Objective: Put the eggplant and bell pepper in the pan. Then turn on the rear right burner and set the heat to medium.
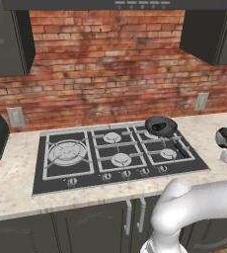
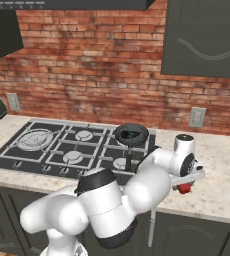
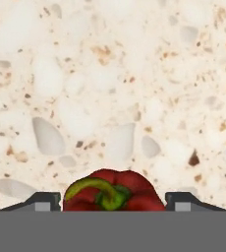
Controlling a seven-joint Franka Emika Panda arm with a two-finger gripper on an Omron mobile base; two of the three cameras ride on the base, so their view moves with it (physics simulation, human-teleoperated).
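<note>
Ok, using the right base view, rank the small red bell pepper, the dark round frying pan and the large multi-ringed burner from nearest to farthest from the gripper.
1. Small red bell pepper: on the speckled counter right of the stove, at the gripper.
2. Dark round frying pan: on the stove's rear right.
3. Large multi-ringed burner: at the stove's far left.

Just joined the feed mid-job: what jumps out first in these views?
The red bell pepper sits on the speckled counter right of the stove, between the two tips of the claw; the tips flank it with a small gap on each side. Back on the hob, the pan rests on the rear right burner with something dark already in it.
</note>
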